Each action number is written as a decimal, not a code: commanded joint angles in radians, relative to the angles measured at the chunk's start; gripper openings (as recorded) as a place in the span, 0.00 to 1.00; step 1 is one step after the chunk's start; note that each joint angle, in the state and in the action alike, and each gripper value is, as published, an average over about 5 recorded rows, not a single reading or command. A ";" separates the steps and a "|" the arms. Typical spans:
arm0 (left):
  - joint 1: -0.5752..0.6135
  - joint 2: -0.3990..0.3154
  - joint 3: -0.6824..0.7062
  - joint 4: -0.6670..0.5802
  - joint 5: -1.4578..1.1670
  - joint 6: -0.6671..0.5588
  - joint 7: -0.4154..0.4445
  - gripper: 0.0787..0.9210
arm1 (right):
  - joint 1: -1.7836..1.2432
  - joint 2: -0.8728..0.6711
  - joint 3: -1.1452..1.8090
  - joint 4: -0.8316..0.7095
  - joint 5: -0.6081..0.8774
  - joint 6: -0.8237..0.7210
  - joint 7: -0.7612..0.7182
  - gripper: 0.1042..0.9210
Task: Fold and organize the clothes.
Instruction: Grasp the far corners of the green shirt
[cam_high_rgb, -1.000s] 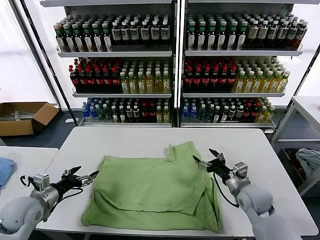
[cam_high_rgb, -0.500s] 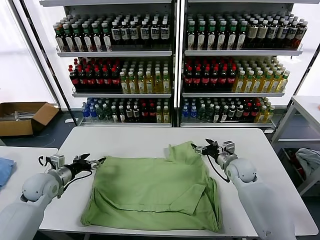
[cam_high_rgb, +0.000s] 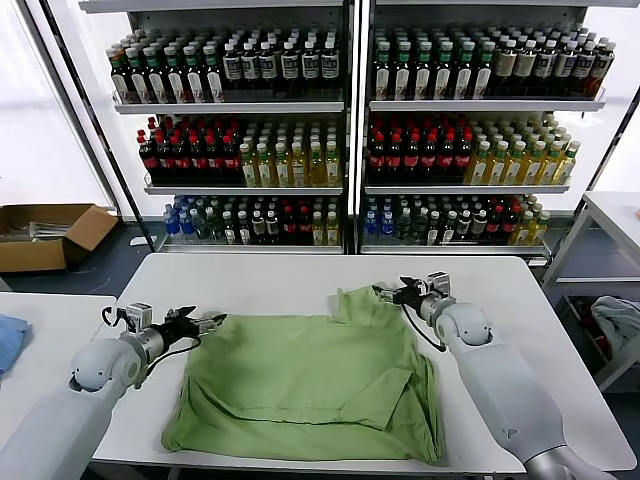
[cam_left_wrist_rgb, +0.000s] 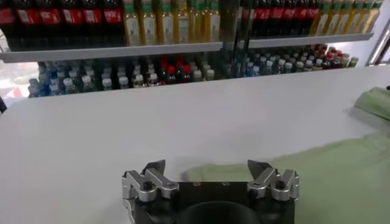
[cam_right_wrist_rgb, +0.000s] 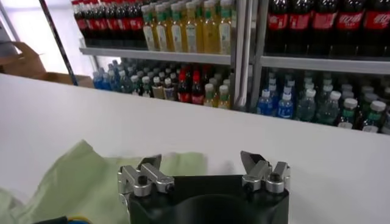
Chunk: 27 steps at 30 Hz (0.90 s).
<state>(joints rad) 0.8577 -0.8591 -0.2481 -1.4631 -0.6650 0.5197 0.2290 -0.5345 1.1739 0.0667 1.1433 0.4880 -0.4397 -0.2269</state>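
Observation:
A light green shirt (cam_high_rgb: 310, 385) lies partly folded on the white table (cam_high_rgb: 250, 280), with one sleeve (cam_high_rgb: 365, 303) sticking out at the far right. No buttons or checkered print show. My left gripper (cam_high_rgb: 205, 322) is open and empty, just left of the shirt's far left corner; the left wrist view shows the gripper (cam_left_wrist_rgb: 207, 167) above the cloth edge (cam_left_wrist_rgb: 329, 173). My right gripper (cam_high_rgb: 392, 293) is open and empty beside the sleeve; the right wrist view shows the gripper (cam_right_wrist_rgb: 201, 159) over the green cloth (cam_right_wrist_rgb: 73, 179).
Shelves of bottles (cam_high_rgb: 350, 130) stand behind the table. A cardboard box (cam_high_rgb: 45, 235) sits on the floor at the far left. A blue cloth (cam_high_rgb: 8, 338) lies on a side table at the left. Another table (cam_high_rgb: 615, 215) stands to the right.
Both grippers have moved away from the table's front, the left rightward to the shirt's far left corner, the right leftward to the sleeve. Both stayed open. The shirt has not moved.

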 joint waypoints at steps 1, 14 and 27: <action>0.017 -0.007 0.035 0.014 0.013 -0.009 -0.001 0.86 | 0.031 0.012 -0.042 -0.065 -0.029 0.014 -0.013 0.82; 0.035 -0.011 0.024 -0.001 0.015 -0.032 0.002 0.46 | -0.025 0.011 -0.040 0.025 -0.014 0.003 -0.004 0.37; 0.080 -0.003 -0.025 -0.125 0.009 -0.090 -0.022 0.04 | -0.142 -0.017 0.066 0.321 0.170 -0.026 0.097 0.00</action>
<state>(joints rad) 0.9166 -0.8624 -0.2521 -1.5089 -0.6495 0.4592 0.2250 -0.6135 1.1695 0.0856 1.2864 0.5574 -0.4569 -0.1799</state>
